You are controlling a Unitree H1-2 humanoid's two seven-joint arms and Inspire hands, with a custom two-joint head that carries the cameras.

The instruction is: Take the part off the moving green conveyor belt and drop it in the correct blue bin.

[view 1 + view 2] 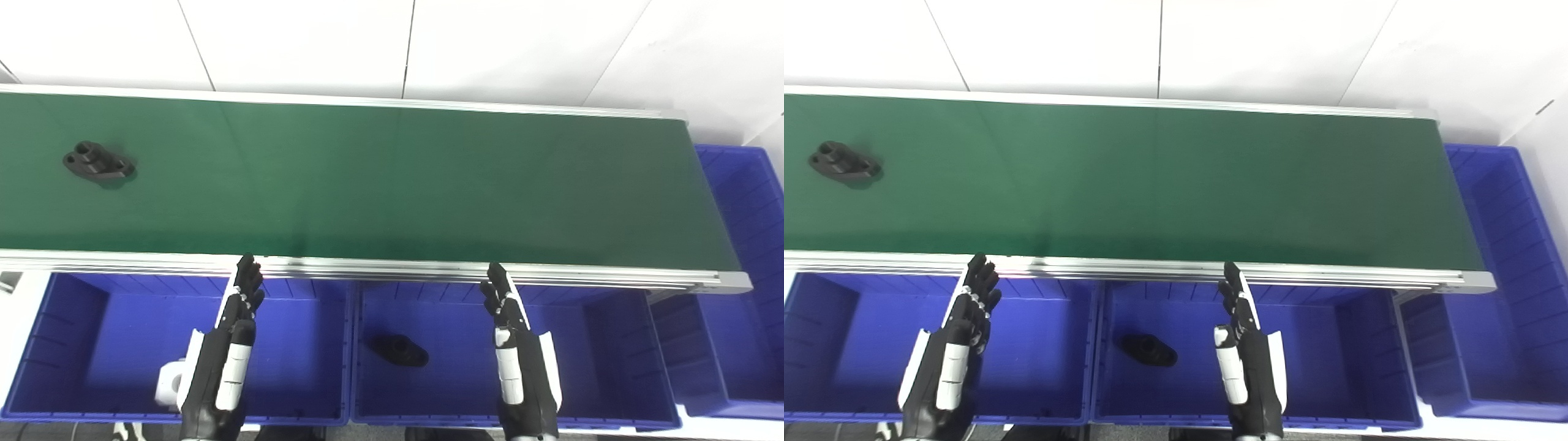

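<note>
The part (98, 163) is seen at the upper left of the frame on the belt (392, 184), its long axis slanted down to the right. Both hands are held open and empty over the bins (478, 380); the left hand (236, 331) is nearer than the right hand (511, 337).

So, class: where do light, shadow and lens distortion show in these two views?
Left eye view: soft sheen mid conveyor belt; the black part casts faint shadow. Right eye view: the belt's near rail bows slightly, and the blue bin floor glows brighter centrally than at its walls.
</note>
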